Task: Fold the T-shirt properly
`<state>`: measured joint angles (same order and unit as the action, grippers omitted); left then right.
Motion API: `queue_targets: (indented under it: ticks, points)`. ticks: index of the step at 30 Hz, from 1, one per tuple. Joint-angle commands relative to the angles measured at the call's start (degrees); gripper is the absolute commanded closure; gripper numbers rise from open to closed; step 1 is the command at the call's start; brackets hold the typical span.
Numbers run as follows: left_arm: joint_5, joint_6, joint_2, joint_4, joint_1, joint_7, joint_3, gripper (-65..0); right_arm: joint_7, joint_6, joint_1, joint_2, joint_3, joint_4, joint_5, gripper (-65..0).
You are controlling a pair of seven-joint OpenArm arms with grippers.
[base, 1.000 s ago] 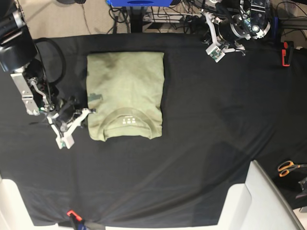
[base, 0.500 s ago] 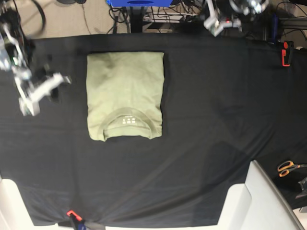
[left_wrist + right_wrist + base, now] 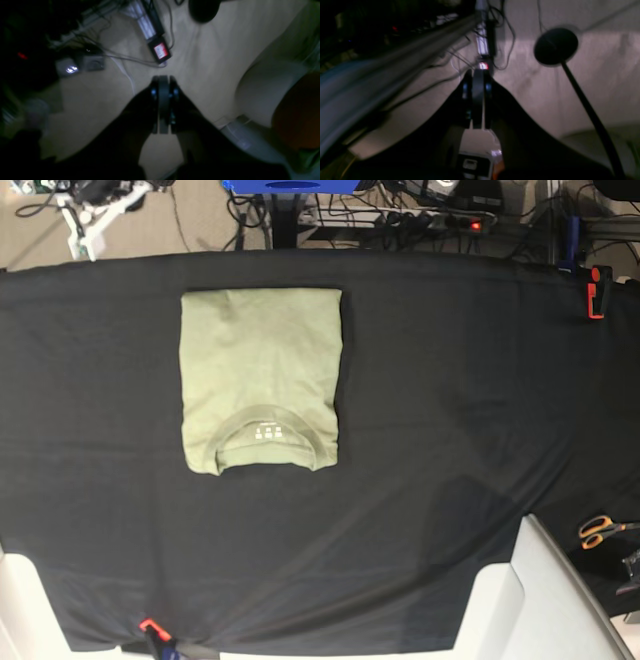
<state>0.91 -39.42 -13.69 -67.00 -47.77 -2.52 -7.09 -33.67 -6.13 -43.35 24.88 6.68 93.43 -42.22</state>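
T-shirt (image 3: 260, 378) lies folded flat on the desk (image 3: 450, 410), in its left half toward the far edge, collar end facing the near edge. All places below are relative to the T-shirt, base view. Right hand (image 3: 82, 228): beyond the far-left corner, off the desk, over the floor. Left hand (image 3: 161, 82): not in base view; its wrist view shows it over the floor with cables below. Far right at the desk's edge: a clamp (image 3: 596, 292). Near right, past the desk's edge: scissors (image 3: 603, 530). Near left, at the desk's front edge: a second clamp (image 3: 152, 630). Behind it, past the far edge: a power strip (image 3: 440, 222) on the floor.
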Motion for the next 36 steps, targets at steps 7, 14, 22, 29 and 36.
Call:
queue_targets:
  ticks: [7,14,22,29,36]
  points:
    - [-0.2,-0.6,1.4,31.1,16.4,15.7,0.0,0.0,1.8,6.4,13.1,-5.1,4.0,-30.2,25.1,-0.6]
    - [0.2,-0.6,2.9,60.7,35.7,26.5,0.0,0.0,31.6,16.5,32.7,-13.0,11.3,-85.4,39.0,-1.2]
    - [24.6,17.7,6.3,62.0,38.8,26.5,-0.2,0.0,51.5,16.5,33.9,-15.0,11.0,-92.5,34.9,-1.4]
    - [29.0,23.6,6.4,64.1,37.6,26.4,-0.5,0.0,50.9,16.5,32.8,-15.4,11.2,-92.5,25.7,-1.4]
    - [29.0,23.6,6.2,64.1,37.5,26.5,-0.5,0.0,51.1,16.5,32.8,-15.4,11.2,-92.4,25.6,-1.4]
